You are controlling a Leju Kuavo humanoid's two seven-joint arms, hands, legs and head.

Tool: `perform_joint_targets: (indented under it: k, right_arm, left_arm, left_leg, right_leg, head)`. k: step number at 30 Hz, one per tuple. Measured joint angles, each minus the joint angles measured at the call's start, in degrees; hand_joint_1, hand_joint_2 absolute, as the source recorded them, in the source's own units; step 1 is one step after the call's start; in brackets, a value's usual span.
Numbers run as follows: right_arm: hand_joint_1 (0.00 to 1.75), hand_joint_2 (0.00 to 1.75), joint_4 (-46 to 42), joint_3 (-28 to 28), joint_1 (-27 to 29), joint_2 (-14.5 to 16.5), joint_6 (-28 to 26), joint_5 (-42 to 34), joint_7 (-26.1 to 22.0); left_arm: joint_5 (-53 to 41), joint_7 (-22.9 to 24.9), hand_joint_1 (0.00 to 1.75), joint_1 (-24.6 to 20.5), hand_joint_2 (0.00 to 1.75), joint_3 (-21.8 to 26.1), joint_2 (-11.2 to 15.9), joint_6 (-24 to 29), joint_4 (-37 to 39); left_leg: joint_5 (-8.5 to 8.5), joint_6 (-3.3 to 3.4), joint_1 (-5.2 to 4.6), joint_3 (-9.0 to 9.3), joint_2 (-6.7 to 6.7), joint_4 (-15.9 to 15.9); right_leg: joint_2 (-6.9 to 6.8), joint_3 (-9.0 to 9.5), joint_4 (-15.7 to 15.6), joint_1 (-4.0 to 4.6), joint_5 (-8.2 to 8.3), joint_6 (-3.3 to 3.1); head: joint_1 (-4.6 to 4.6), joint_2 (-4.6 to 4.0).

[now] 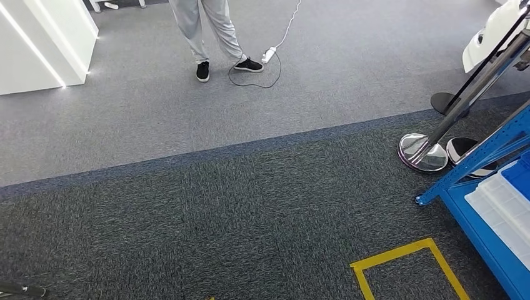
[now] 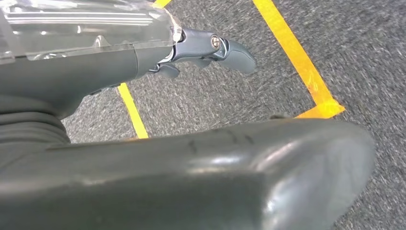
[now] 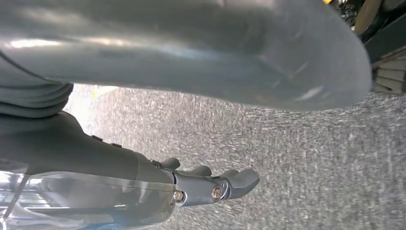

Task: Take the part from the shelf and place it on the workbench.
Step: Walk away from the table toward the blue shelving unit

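Observation:
The blue shelf [image 1: 484,234] enters the head view at the lower right edge. On it lie a clear plastic box [image 1: 503,203] and a blue bin [image 1: 519,178]; I cannot make out the part itself. My left hand [image 2: 167,172] hangs over the carpet with its fingers [image 2: 230,52] stretched out and nothing in them. My right hand [image 3: 182,48] hangs the same way, its fingers [image 3: 230,184] apart from the thumb and holding nothing.
A person's legs [image 1: 209,31] stand at the far side beside a power strip and cable [image 1: 269,55]. Chrome stand bases [image 1: 423,153] and a slanted pole sit left of the shelf. Yellow floor tape [image 1: 406,269] marks a square; a white cabinet [image 1: 37,37] stands far left.

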Motion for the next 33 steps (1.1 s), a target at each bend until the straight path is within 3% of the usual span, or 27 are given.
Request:
perform_joint_targets:
  k: [2, 5, 7, 8, 11, 12, 13, 14, 16, 18, 21, 23, 26, 27, 28, 29, 31, 33]
  right_arm:
    - [0.00, 0.00, 0.0, 0.0, -0.1, 0.0, 0.0, -0.2, 0.2]
    - [0.00, 0.00, 0.0, 0.0, -0.1, 0.0, 0.0, -0.3, 0.2]
    - [0.00, 0.00, 0.0, -0.1, -0.1, 0.0, 0.0, -0.3, 0.2]
    - [0.00, 0.00, 0.0, -0.1, -0.1, 0.0, -0.1, -0.3, 0.2]
    - [0.00, 0.00, 0.0, -0.1, -0.1, 0.0, -0.2, -0.3, 0.2]
    - [0.00, 0.00, 0.0, -0.1, -0.1, 0.0, -0.2, -0.3, 0.2]
    - [0.00, 0.00, 0.0, -0.1, -0.1, 0.0, -0.3, -0.3, 0.3]
    - [0.00, 0.00, 0.0, -0.1, -0.1, 0.0, -0.3, -0.3, 0.3]
    - [0.00, 0.00, 0.0, -0.1, -0.2, 0.1, -0.2, -0.3, 0.4]
    - [0.00, 0.00, 0.0, -0.1, -0.2, 0.2, -0.2, -0.3, 0.6]
    - [0.00, 0.00, 0.0, -0.1, -0.1, 0.2, -0.3, -0.3, 0.7]
    - [0.00, 0.00, 0.0, -0.1, -0.1, 0.1, -0.3, -0.3, 0.7]
    - [0.00, 0.00, 0.0, -0.2, -0.1, 0.1, -0.3, -0.3, 0.7]
    - [0.00, 0.00, 0.0, -0.2, -0.1, 0.1, -0.3, -0.3, 0.7]
    - [0.00, 0.00, 0.0, -0.2, -0.1, 0.1, -0.4, -0.3, 0.7]
    - [0.00, 0.00, 0.0, -0.2, -0.1, 0.1, -0.4, -0.3, 0.6]
    - [0.00, 0.00, 0.0, -0.2, -0.1, 0.0, -0.6, -0.3, 0.6]
    - [0.00, 0.00, 0.0, -0.2, -0.2, 0.0, -0.7, -0.3, 0.6]
  left_arm:
    - [-0.2, 0.0, 0.00, -0.1, 0.00, 0.0, 0.0, -0.1, 0.0]
    - [-0.5, 0.1, 0.00, -0.2, 0.00, -0.1, 0.0, -0.2, 0.0]
    - [-0.6, 0.2, 0.00, -0.4, 0.00, -0.1, 0.0, -0.3, 0.0]
    - [-0.6, 0.2, 0.00, -0.4, 0.00, -0.1, 0.0, -0.3, 0.0]
    - [-0.7, 0.4, 0.00, -0.4, 0.00, -0.2, 0.0, -0.3, 0.0]
    - [-0.7, 0.5, 0.00, -0.4, 0.00, -0.2, 0.0, -0.3, 0.0]
    - [-0.7, 0.6, 0.00, -0.3, 0.00, -0.2, 0.0, -0.3, 0.0]
    - [-0.7, 0.7, 0.00, -0.3, 0.00, -0.2, 0.0, -0.3, 0.0]
    - [-0.7, 0.8, 0.00, -0.4, 0.00, -0.2, 0.0, -0.3, 0.0]
    - [-0.7, 0.9, 0.00, -0.4, 0.00, -0.2, 0.0, -0.3, 0.0]
    - [-0.8, 1.0, 0.00, -0.5, 0.00, -0.2, 0.0, -0.3, 0.0]
    - [-0.8, 1.0, 0.00, -0.6, 0.00, -0.2, -0.1, -0.3, 0.0]
    - [-0.8, 1.0, 0.00, -0.6, 0.00, -0.3, -0.1, -0.3, 0.0]
    - [-0.8, 1.0, 0.00, -0.5, 0.00, -0.3, -0.1, -0.4, 0.0]
    - [-0.8, 1.0, 0.00, -0.5, 0.00, -0.3, -0.1, -0.4, 0.0]
    - [-0.8, 1.0, 0.00, -0.6, 0.00, -0.4, -0.1, -0.5, 0.0]
    - [-0.9, 1.1, 0.00, -0.6, 0.00, -0.5, -0.2, -0.7, 0.0]
    - [-1.1, 1.2, 0.00, -0.7, 0.00, -0.7, -0.2, -0.8, 0.0]
  left_leg:
    - [-0.33, -0.63, -0.16, -0.06, 0.25, 0.5]
    - [-0.45, -1.62, -0.27, -0.09, 0.48, 0.6]
    - [-1.43, -2.29, -0.07, -0.51, 0.18, 1.8]
    - [-2.83, -2.57, 0.02, -1.39, -0.12, 3.9]
    - [-8.33, -3.03, 0.22, -6.41, -0.74, 15.2]
    - [-8.84, -3.05, 0.24, -7.49, -0.78, 17.6]
    - [-8.13, -2.95, 0.24, -7.50, -0.81, 17.6]
    - [-6.35, -2.73, 0.23, -6.34, -0.90, 15.1]
    - [-2.30, -1.97, 0.08, -2.40, -1.82, 6.7]
    - [-0.73, -1.44, -0.15, -0.15, -2.71, 1.5]
    - [-0.48, -0.83, -0.22, 0.15, -2.52, 0.3]
    - [0.09, -0.21, 0.05, 0.42, -2.02, -0.5]
    - [0.27, 0.23, -0.07, 0.32, -1.07, -0.7]
    - [0.23, 0.27, -0.13, 0.25, -0.77, -0.6]
    - [0.15, 0.27, -0.15, 0.22, -0.53, -0.5]
    - [0.07, 0.20, -0.12, 0.22, -0.34, -0.4]
    - [-0.22, -0.15, -0.12, 0.29, 0.00, 0.0]
    - [-0.56, -0.72, -0.33, 0.26, 0.30, 0.4]
  right_leg:
    - [-0.53, 2.76, -5.7, 0.16, 1.86, -0.47]
    - [-0.18, 2.93, -6.5, 0.48, 2.04, -1.62]
    - [0.04, 2.94, -6.8, 0.34, 2.29, -2.33]
    - [0.12, 2.97, -7.0, 0.24, 2.42, -2.66]
    - [0.55, 2.82, -7.0, 0.37, 2.52, -3.12]
    - [0.79, 2.81, -6.9, 0.46, 2.53, -3.15]
    - [1.07, 2.86, -6.9, 0.53, 2.53, -3.15]
    - [1.40, 2.95, -6.9, 0.58, 2.53, -3.15]
    - [2.01, 3.09, -6.8, 0.71, 2.51, -3.04]
    - [2.48, 2.93, -6.8, 0.73, 2.57, -2.59]
    - [2.82, 2.73, -6.8, 0.53, 2.69, -1.46]
    - [2.09, 1.93, -5.1, 0.59, 1.29, -0.92]
    - [1.02, -2.80, 4.8, 0.41, -3.95, -0.54]
    - [0.94, -4.07, 7.5, 0.34, -4.73, -0.42]
    - [0.85, -4.32, 8.1, 0.29, -4.34, -0.32]
    - [0.71, -3.48, 6.6, 0.26, -2.95, -0.25]
    - [-0.07, 0.33, -0.8, 0.25, 0.52, -0.39]
    - [-0.60, 2.80, -5.9, 0.43, 2.07, -1.00]
  head:
    - [0.00, -0.01]
    - [0.00, 0.01]
    - [0.00, 0.01]
    - [0.00, 0.01]
    - [0.00, 0.01]
    - [0.00, 0.02]
    - [0.00, 0.02]
    - [0.00, 0.02]
    - [0.00, 0.02]
    - [0.00, 0.02]
    - [0.00, 0.01]
    - [0.00, 0.00]
    - [0.00, 0.00]
    - [0.00, 0.01]
    - [0.00, 0.01]
    - [0.00, 0.01]
    - [0.00, 0.01]
    - [0.00, 0.01]
